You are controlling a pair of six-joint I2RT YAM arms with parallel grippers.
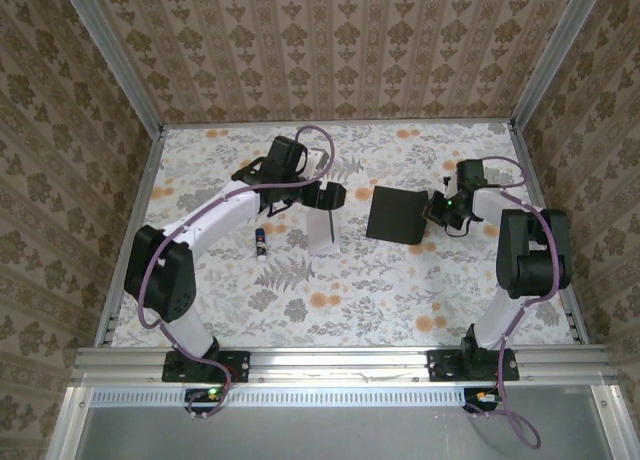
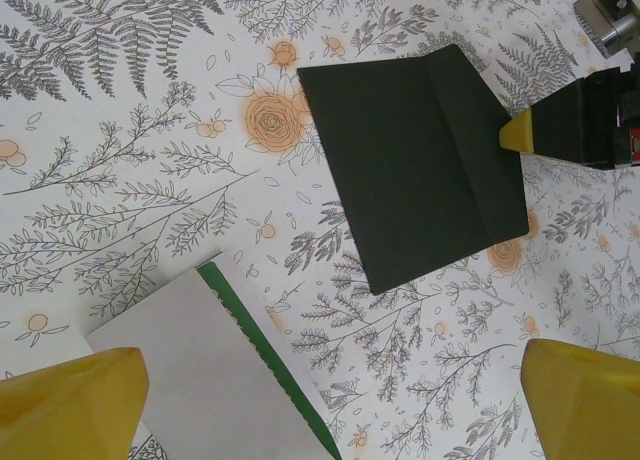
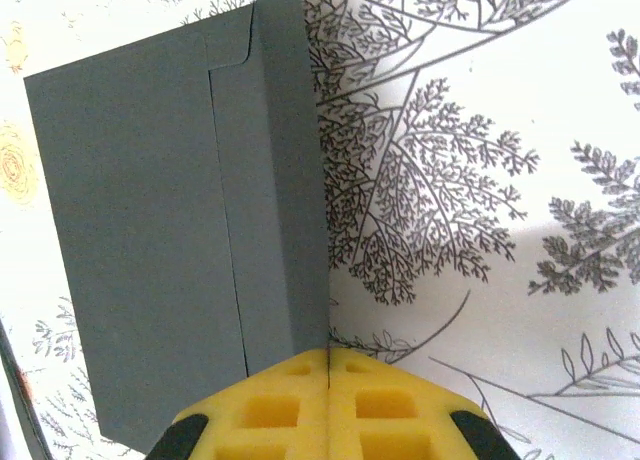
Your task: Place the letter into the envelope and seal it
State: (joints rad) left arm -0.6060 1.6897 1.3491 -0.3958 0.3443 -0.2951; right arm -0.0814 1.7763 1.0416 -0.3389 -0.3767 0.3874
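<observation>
On the bench the letter is lying just left of the envelope, its long axis running near to far. My left tool is hovering wide open above the letter, so it is nearer. My right tool is pinching the envelope's flap.

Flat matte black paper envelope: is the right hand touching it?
Touching. The right wrist view shows the right hand shut on the raised flap of the envelope, the flap running into the seam between its yellow pads.
</observation>
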